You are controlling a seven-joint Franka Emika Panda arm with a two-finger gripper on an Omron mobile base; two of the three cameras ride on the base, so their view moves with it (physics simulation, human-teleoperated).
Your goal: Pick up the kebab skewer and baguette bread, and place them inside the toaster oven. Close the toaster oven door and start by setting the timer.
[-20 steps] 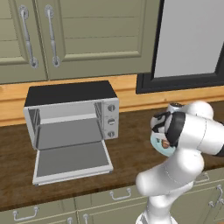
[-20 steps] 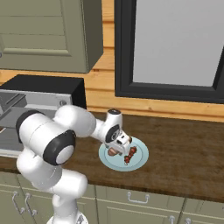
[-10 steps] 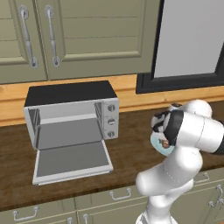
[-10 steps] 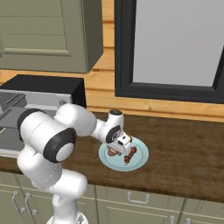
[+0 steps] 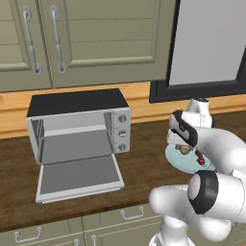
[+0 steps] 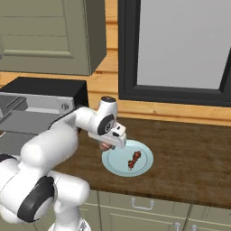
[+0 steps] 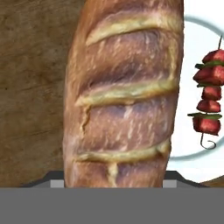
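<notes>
The robot's pincer was wide a second ago and has now squeezed in on the brown oblong baguette bread, just over the round pale blue plate on the brown wooden worktop. The thin kebab skewer with red chunks lies on the plate. The boxy silver toaster oven waits well apart, its flat door down, so carrying the bread there looks next.

Count: 1 baguette bread, 1 kebab skewer with about 5 red chunks, 1 plate, 1 toaster oven with 3 knobs, 1 toaster oven door, 2 upper cabinet handles.
</notes>
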